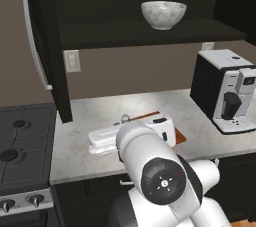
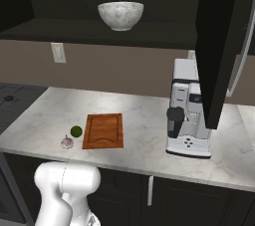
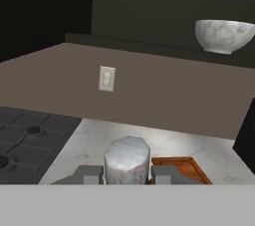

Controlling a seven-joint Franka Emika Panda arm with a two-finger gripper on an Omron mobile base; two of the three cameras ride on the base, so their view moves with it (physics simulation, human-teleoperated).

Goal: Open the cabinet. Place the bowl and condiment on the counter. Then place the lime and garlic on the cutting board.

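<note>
Marbled faceted cap [image 3: 127, 159] sits clamped between end effector [image 3: 127, 174] fingers; round bowl [image 3: 224, 36] shelved.

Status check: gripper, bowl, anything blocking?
Gripper closed on a pale cylinder, low over counter. Cabinet open, bowl on shelf. Lime, garlic on counter beside cutting board. Nothing blocking bowl.

You have bare counter [image 2: 139, 115] between the cutting board [image 2: 103, 130] and coffee machine [image 2: 188, 115]; the open cabinet door [image 2: 216, 46] overhangs the machine.
</note>
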